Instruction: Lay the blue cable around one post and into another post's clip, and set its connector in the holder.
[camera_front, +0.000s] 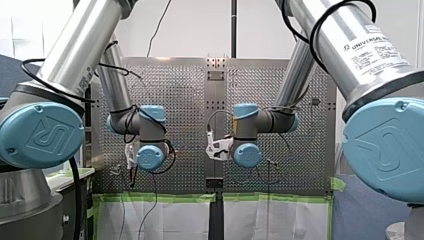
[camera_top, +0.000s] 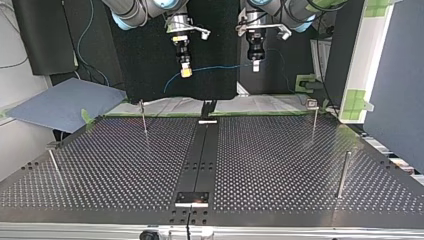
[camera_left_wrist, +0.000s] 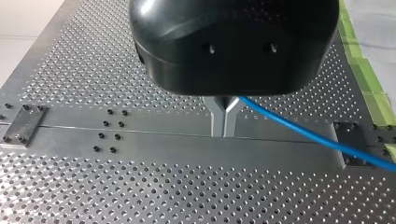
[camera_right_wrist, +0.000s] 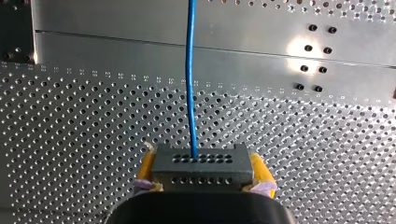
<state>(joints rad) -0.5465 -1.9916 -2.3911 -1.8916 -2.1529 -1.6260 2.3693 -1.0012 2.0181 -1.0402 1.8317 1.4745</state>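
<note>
Right hand clenched on the grey connector between yellow pads; blue cable leaves it straight ahead. Left hand pinched tight on that cable, metal fingers together. Both hang high above the perforated surface, cable strung between them, posts standing well apart below.

Perforated metal surface, brushed and dully reflective, with bright glare on its smooth centre plates. My left gripper pairs a glossy black plastic shell with bare matt metal fingers. The blue cable wears a smooth plastic jacket. My right gripper has matt yellow pads flanking a matt dark-grey connector.
</note>
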